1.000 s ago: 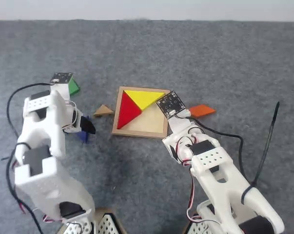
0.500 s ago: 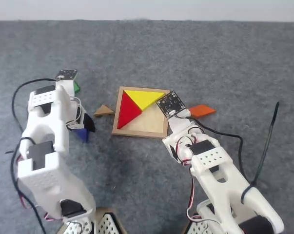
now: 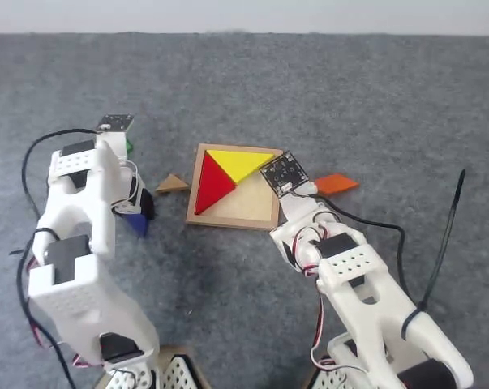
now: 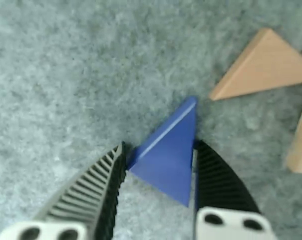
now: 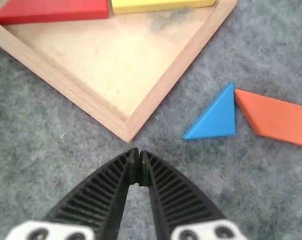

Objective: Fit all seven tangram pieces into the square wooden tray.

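Note:
The square wooden tray (image 3: pixel 232 220) lies mid-table with a red triangle (image 3: pixel 212 185) and a yellow triangle (image 3: pixel 238 162) inside. My left gripper (image 4: pixel 160 147) sits left of the tray, shut on a dark blue triangle (image 4: pixel 166 160), one finger against each side of it. A tan triangle (image 4: pixel 263 65) lies just beyond it, near the tray's left edge. My right gripper (image 5: pixel 139 152) is shut and empty, low over the mat at a corner of the tray (image 5: pixel 161 95). A light blue triangle (image 5: pixel 216 120) and an orange parallelogram (image 5: pixel 273 117) lie beside that corner.
A green piece (image 3: pixel 128 146) peeks out behind the left arm's wrist. The orange parallelogram (image 3: pixel 337 183) lies right of the tray. Grey mat covers the table, with open room at the back and on the far right.
The left arm has shifted slightly right and away from me, covering more of the green piece. The right arm has not moved.

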